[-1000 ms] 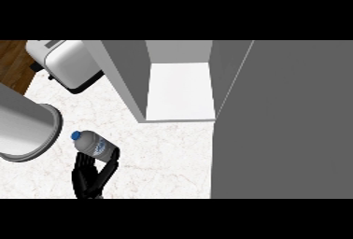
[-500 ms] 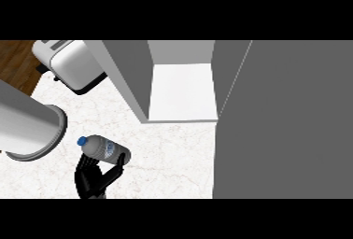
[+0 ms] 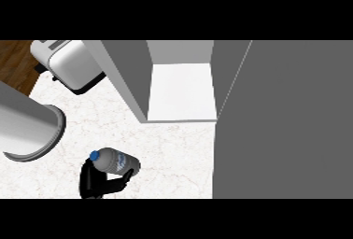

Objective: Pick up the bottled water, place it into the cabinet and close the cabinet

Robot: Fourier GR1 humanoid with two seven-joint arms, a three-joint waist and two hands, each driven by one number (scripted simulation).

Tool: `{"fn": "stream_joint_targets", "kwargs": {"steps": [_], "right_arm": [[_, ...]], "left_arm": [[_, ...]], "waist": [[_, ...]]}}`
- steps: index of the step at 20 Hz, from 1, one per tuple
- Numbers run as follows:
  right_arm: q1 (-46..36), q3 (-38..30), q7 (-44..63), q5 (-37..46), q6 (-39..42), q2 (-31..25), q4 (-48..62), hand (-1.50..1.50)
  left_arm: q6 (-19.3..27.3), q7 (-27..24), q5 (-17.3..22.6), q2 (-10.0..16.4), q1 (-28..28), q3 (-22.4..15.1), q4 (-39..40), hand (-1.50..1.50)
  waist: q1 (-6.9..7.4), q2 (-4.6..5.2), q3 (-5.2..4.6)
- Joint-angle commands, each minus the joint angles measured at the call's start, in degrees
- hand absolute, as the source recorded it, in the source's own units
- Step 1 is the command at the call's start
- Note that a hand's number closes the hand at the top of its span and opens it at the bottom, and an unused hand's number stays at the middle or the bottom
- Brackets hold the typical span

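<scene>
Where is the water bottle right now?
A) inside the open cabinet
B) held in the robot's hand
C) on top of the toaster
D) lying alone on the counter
B: the left hand curls round the bottled water, outside the cabinet.

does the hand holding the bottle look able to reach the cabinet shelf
Likely yes: only counter lies between the hand, curled round the bottled water, and the open cabinet shelf.

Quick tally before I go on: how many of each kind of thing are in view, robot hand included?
bottle: 1
robot hand: 1
cabinet: 1
toaster: 1
grey cylinder: 1
Total: 5
</scene>
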Motion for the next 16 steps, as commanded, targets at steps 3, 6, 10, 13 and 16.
{"fn": "stream_joint_targets", "kwargs": {"steps": [3,6,10,13,16], "right_arm": [[1.3,0.85,2.55,-2.0,-0.26,-0.02,-4.15,-1.5],[4.0,-1.04,-1.28,-3.54,1.28,-0.55,-4.7,-1.5],[2.03,1.27,1.1,-2.33,0.14,0.83,-1.93,-1.5],[3.51,-0.68,-0.34,-3.12,1.37,0.09,-3.94,-1.5],[2.26,1.42,1.98,-2.14,-0.21,1.48,-4.19,-1.5]], "left_arm": [[-5.5,6.85,0.42,0.57,-5.13,-1.54,-2.0,1.5],[-1.93,9.66,-0.2,-3.96,-7.55,-3.71,-3.11,1.5],[4.67,14.11,4.27,-4.14,-4.68,-12.35,-12.69,1.5],[7.47,19.0,2.32,-4.18,-7.63,-10.02,-15.69,1.5],[11.85,24.45,3.02,-4.2,-7.62,-13.33,-22.18,1.5]], "waist": [[0.26,0.25,-0.97],[-0.34,0.1,-0.95],[0.43,0.06,-0.93],[0.23,0.06,-0.93],[0.56,0.1,-0.94]]}}
